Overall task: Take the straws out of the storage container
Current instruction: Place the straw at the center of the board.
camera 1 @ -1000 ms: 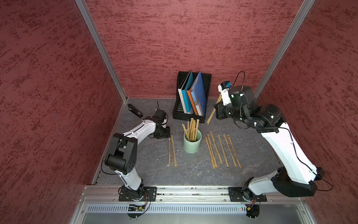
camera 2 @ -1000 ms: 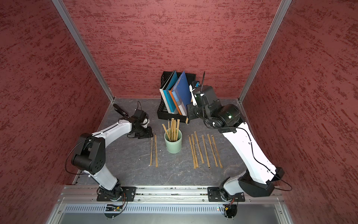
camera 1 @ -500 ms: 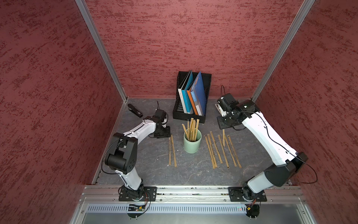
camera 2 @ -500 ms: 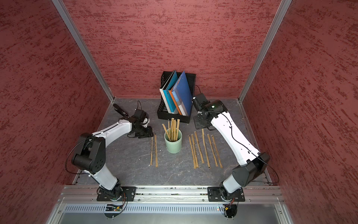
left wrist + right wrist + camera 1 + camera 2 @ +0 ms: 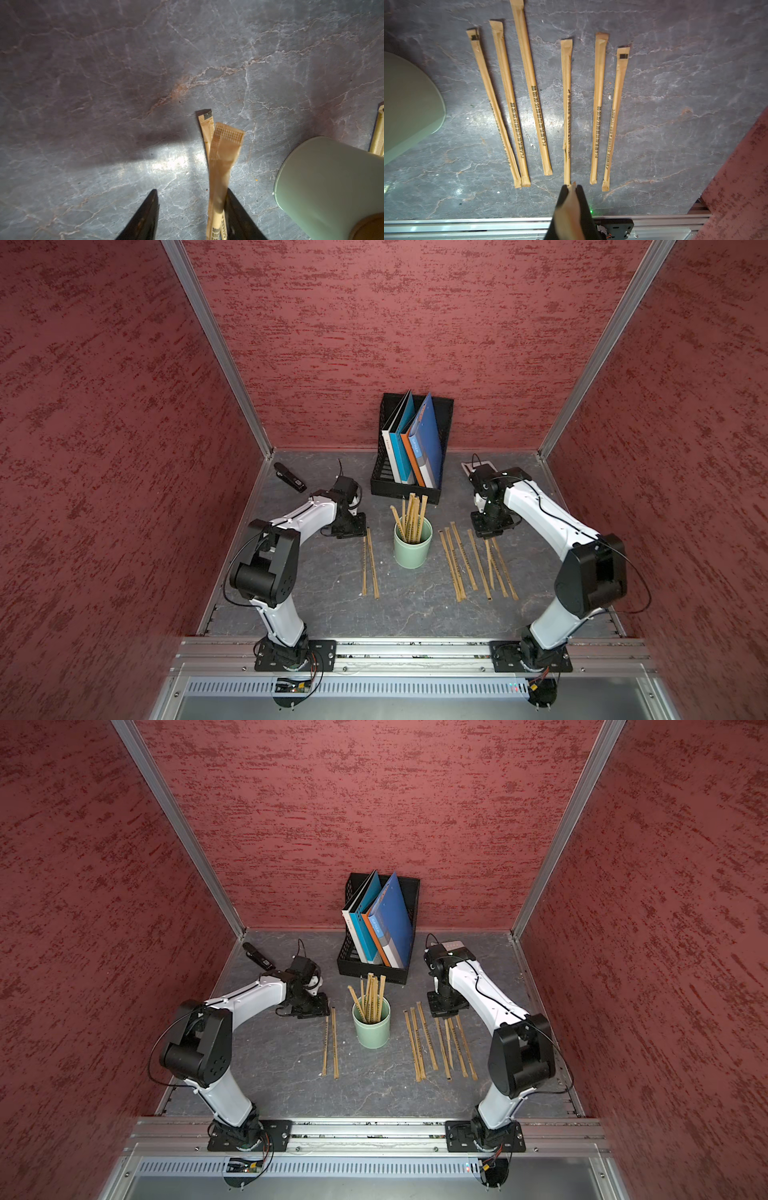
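Note:
The storage container, a mint-green cup [image 5: 412,545] [image 5: 371,1025], stands mid-table with several tan straws [image 5: 411,514] upright in it. Two straws [image 5: 369,562] lie left of it and several straws [image 5: 473,560] lie in a row to its right. My left gripper [image 5: 191,191] hangs low over the far ends of the left pair [image 5: 223,149]. It is open, and one straw rests against a finger. My right gripper [image 5: 572,188] is low at the far end of the row [image 5: 566,104], shut on a straw [image 5: 569,212].
A black mesh file holder [image 5: 411,448] with coloured folders stands at the back behind the cup. A black stapler [image 5: 289,477] lies at the back left. A small pale flat item [image 5: 478,467] sits behind the right arm. Red walls enclose three sides, and an aluminium rail [image 5: 415,651] runs along the front.
My right arm came down from high beside the file holder to the far end of the row, still holding its straw. The left arm has not moved.

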You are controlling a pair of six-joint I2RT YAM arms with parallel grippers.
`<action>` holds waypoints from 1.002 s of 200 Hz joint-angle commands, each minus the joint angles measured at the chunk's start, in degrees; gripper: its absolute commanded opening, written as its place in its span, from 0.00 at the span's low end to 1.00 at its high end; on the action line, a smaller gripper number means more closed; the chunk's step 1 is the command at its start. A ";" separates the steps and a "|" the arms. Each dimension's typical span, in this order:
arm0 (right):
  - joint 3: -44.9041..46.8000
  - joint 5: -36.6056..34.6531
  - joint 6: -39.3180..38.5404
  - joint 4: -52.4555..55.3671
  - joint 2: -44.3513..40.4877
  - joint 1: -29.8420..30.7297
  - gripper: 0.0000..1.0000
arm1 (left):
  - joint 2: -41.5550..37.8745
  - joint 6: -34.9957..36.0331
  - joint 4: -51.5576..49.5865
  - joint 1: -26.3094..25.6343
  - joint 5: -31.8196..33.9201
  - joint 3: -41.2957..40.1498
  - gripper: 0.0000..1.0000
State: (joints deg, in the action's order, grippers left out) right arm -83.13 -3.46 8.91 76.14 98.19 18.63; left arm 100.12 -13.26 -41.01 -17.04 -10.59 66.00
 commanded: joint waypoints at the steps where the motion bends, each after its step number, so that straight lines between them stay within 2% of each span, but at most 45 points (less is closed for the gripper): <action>1: 0.37 -0.61 -1.86 -2.08 3.18 -0.35 0.00 | 0.61 0.00 0.66 0.27 -0.53 0.17 0.51; 53: 0.37 -1.94 -2.53 -3.11 8.93 -1.06 0.00 | 1.21 0.16 0.52 0.25 -0.33 0.40 0.51; 132: 1.31 -0.65 -2.16 -3.37 11.48 -2.35 0.03 | 1.84 0.25 0.04 0.33 -0.48 1.22 0.51; 184: 1.07 -0.71 -1.35 -3.85 11.12 -2.61 0.20 | 2.00 0.25 0.10 0.28 -0.53 0.89 0.54; 200: 0.65 -0.64 -1.07 -3.47 10.26 -2.60 0.21 | 2.19 0.34 0.16 0.27 -0.49 0.98 0.56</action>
State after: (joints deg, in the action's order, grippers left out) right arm -82.32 -4.23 7.09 73.23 109.69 16.53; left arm 101.32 -13.19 -41.06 -17.04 -10.59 66.00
